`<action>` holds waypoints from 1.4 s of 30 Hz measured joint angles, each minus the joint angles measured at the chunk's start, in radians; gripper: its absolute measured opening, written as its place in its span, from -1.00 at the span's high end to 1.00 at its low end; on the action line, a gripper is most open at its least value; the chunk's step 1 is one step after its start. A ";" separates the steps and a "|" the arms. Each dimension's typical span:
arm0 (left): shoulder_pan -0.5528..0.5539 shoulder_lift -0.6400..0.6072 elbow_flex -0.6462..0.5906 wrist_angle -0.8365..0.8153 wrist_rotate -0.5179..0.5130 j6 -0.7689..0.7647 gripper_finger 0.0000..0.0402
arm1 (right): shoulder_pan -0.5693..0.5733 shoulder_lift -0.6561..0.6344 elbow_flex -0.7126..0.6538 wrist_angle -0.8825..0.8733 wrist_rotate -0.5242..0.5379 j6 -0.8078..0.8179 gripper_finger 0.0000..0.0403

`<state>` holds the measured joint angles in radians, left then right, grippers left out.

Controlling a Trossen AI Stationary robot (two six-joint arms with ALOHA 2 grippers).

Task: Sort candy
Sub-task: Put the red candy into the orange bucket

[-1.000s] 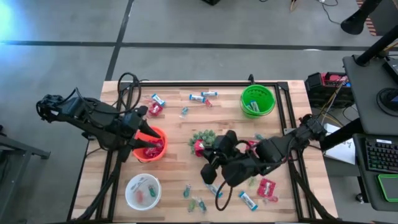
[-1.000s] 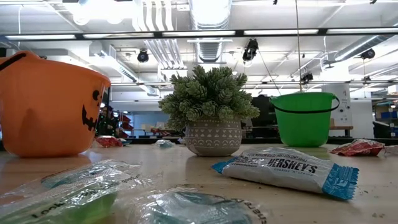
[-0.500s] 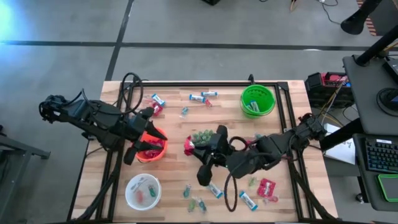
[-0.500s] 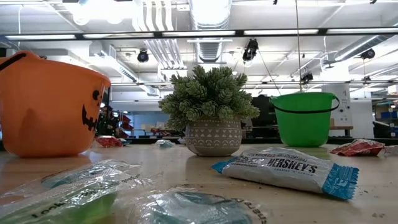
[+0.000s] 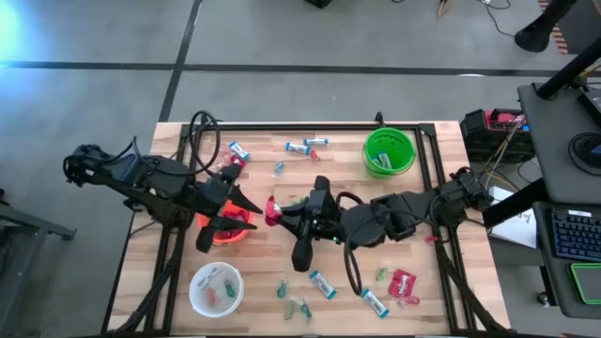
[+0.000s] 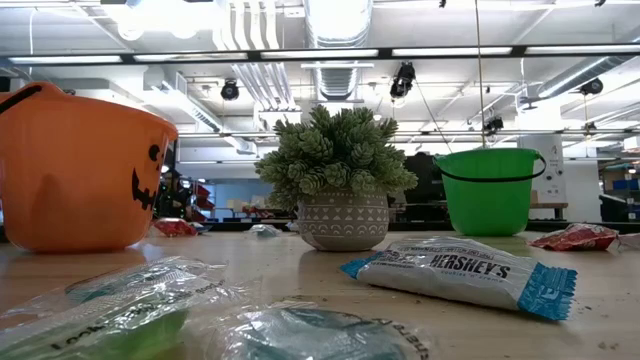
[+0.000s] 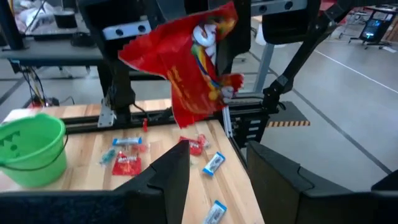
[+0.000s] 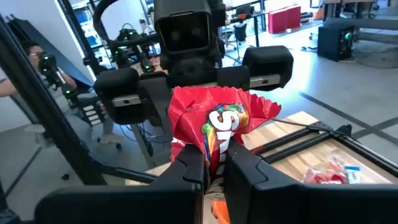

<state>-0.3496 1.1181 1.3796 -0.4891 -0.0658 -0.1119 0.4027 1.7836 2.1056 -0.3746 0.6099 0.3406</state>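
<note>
High view: the right gripper (image 5: 275, 210) is clamped on a red packet (image 5: 271, 212) and holds it near the middle of the table (image 5: 427, 296), just beside the orange bowl (image 5: 225, 228). The left gripper (image 5: 237, 201) hangs over that bowl with its fingers apart, facing the packet. This looks like a handover, or a drop into the orange bowl. To do it well, the left fingers should close squarely on the packet's free edge before the right lets go, and the release should come only once the packet is over the bowl's mouth. The green bowl (image 5: 389, 152), near the far right corner, holds a blue-and-white bar. The white bowl (image 5: 215, 288), near the near left corner, holds a small green piece and a pinkish-red one. More candy lies loose along the far edge and near the near edge.

Low view: a wrapped bar (image 6: 462, 274) lies close by, a potted plant (image 6: 338, 182) stands mid-table, with the orange bowl and green bowl to either side; neither gripper shows.

Left wrist view: the packet hangs just beyond the open fingers (image 7: 171, 180), not yet gripped by them.

Right wrist view: the fingers (image 8: 189, 173) pinch the packet's lower edge.
</note>
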 joint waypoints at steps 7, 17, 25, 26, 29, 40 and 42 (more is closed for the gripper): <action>0.009 0.029 0.000 0.044 -0.004 0.039 0.29 | -0.019 0.006 0.000 0.054 -0.069 -0.012 0.89; 0.035 0.050 0.000 0.046 -0.005 0.078 0.29 | -0.020 0.007 -0.014 0.051 -0.070 0.007 0.89; 0.040 0.031 0.000 0.076 -0.004 0.100 0.29 | -0.029 0.006 -0.031 0.059 -0.069 0.015 0.89; 0.040 0.031 0.000 0.074 -0.003 0.100 0.29 | -0.032 0.006 -0.031 0.058 -0.069 0.015 0.89; 0.041 0.035 0.000 0.058 0.002 0.096 0.29 | -0.045 0.006 -0.033 0.047 -0.073 0.016 0.89; 0.041 0.038 0.000 0.050 0.052 0.095 0.29 | -0.063 0.006 -0.034 0.016 -0.076 0.027 0.89; 0.041 0.037 0.000 0.050 0.054 0.095 0.29 | -0.065 0.006 -0.034 0.013 -0.076 0.026 0.89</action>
<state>-0.3088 1.1553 1.3792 -0.4396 -0.0120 -0.0166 0.3378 1.7897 2.0720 -0.3611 0.5339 0.3668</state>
